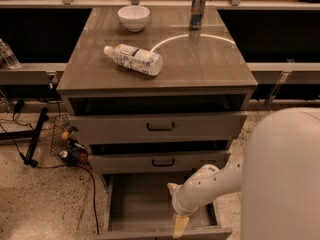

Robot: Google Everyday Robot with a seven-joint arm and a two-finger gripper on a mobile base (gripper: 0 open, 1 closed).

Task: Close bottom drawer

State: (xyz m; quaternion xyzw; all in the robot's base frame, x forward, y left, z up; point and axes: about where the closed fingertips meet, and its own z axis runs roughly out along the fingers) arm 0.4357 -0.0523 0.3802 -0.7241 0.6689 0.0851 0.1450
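At the foot of the cabinet the bottom drawer is pulled well out, its long axis running front to back. Its front panel sits nearest the camera. The gripper hangs tip-down at that panel, just right of its middle. It's open; I can't tell whether it's touching. The closing push should probably go straight back along that axis.

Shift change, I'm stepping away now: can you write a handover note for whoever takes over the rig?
Hand: points down at the front right of the bottom drawer, just behind its front panel.
Bottom drawer: pulled far out, tray exposed.
Done: the hand is in position at the drawer; no closing visible.
Left: push the front panel in until it sits flush with the cabinet.
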